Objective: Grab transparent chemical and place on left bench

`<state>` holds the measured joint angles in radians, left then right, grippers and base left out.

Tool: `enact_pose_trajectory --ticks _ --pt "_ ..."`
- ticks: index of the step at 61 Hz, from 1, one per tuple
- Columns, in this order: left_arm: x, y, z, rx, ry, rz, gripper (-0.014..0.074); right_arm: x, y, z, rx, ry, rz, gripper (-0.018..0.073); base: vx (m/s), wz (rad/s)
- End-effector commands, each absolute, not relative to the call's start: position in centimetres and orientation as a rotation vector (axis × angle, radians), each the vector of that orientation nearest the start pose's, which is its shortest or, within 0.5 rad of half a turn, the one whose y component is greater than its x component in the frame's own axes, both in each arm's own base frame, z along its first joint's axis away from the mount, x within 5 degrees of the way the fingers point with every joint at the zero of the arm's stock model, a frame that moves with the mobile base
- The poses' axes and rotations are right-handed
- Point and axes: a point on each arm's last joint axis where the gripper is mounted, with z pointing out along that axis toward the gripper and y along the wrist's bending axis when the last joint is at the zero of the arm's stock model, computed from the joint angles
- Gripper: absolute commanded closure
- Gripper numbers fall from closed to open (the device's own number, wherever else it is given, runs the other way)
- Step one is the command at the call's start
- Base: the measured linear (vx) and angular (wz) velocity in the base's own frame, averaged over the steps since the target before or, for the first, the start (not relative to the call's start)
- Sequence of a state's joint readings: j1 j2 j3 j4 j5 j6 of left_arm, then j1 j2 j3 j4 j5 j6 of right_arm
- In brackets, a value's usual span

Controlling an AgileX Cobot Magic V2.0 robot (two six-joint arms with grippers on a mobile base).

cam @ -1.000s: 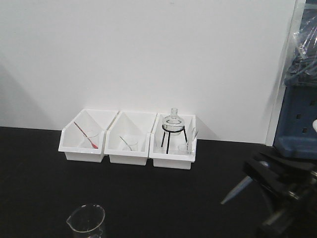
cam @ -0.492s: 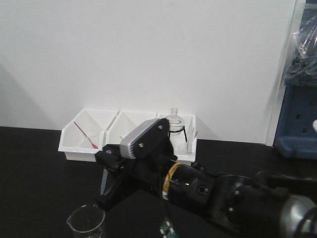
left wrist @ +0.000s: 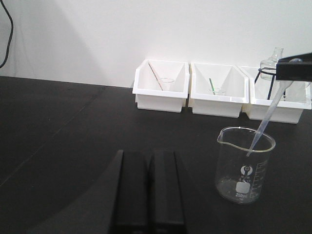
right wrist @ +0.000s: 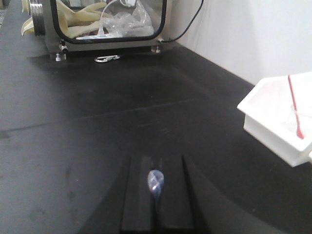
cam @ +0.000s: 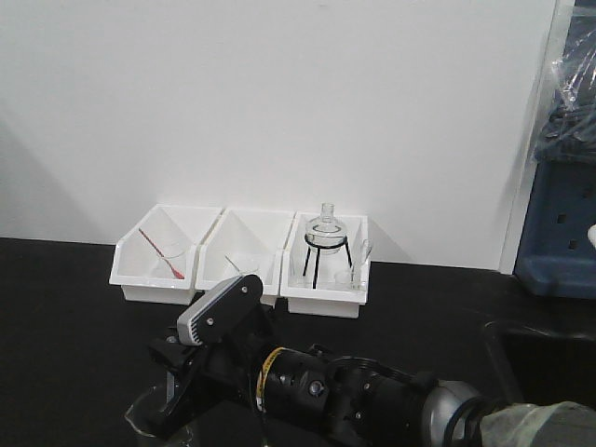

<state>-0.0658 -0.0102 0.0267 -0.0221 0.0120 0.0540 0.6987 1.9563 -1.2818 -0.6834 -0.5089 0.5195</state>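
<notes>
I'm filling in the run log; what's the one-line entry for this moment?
phase: release | right hand: opening on clear pipette | pipette tip: inside beaker | left hand: shut, empty | placement on left bench: not yet

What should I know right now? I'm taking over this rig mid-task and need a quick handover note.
Left gripper: shut, empty, low over the black counter.
Right gripper: opening on the bulb of the transparent chemical; its tip appears to hang inside the beaker.
Done: pipette grabbed.
Left to do: let go of it in the beaker and draw the hand back.
</notes>
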Motion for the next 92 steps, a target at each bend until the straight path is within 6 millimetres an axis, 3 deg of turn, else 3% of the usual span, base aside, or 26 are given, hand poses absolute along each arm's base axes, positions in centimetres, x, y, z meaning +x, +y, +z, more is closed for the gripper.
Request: enact_pose_trajectory --ticks 1,7,16,21,27,37,41,47,55,69,82,92 --pt "5.5 -0.4 20.6 0.064 1.429 -0.035 0.0600 32.3 31.0 27.1 -0.825 1.441 0.794 0.0428 0.00 0.00" --pt "5.5 -0.4 20.6 0.064 1.429 -0.035 0.0600 32.4 31.1 26.3 -0.798 1.475 0.836 0.0291 0.00 0.00" --pt "5.5 -0.4 20.6 0.064 1.429 -0.035 0.0600 32.5 31.1 26.2 -0.793 1.475 0.836 0.0013 0.00 0.00" --pt "5.5 -0.4 20.6 0.064 1.429 -0.035 0.0600 32.5 31.0 26.5 -0.771 1.477 0.854 -0.0079 0.00 0.00" --pt "5.5 -0.4 20.6 0.064 1.429 -0.035 0.0600 32.3 30.4 27.8 -0.763 1.485 0.821 -0.0117 0.00 0.00" --pt "5.5 -0.4 20.6 0.064 1.429 -0.035 0.0600 30.8 26.5 31.7 -0.743 1.551 0.631 -0.0088 0.00 0.00" --pt "5.5 -0.4 20.6 0.064 1.429 -0.035 0.0600 29.1 24.2 33.6 -0.727 1.513 0.604 -0.0060 0.00 0.00" --pt "5.5 -0.4 20.6 0.064 1.429 -0.035 0.0600 26.2 20.0 34.8 -0.695 1.502 0.548 -0.0011 0.00 0.00" --pt "5.5 -0.4 20.6 0.064 1.429 -0.035 0.0600 21.6 15.3 35.0 -0.646 1.558 0.450 0.0042 0.00 0.00" --pt "5.5 -0.4 20.6 0.064 1.429 -0.035 0.0600 15.0 9.6 34.3 -0.564 1.604 0.334 0.0114 0.00 0.00" --pt "5.5 -0.4 20.6 0.064 1.429 -0.035 0.0600 10.3 6.1 33.3 -0.490 1.534 0.328 0.0271 0.00 0.00" --pt "5.5 -0.4 20.6 0.064 1.429 -0.035 0.0600 7.8 4.4 32.4 -0.460 1.457 0.339 0.0377 0.00 0.00"
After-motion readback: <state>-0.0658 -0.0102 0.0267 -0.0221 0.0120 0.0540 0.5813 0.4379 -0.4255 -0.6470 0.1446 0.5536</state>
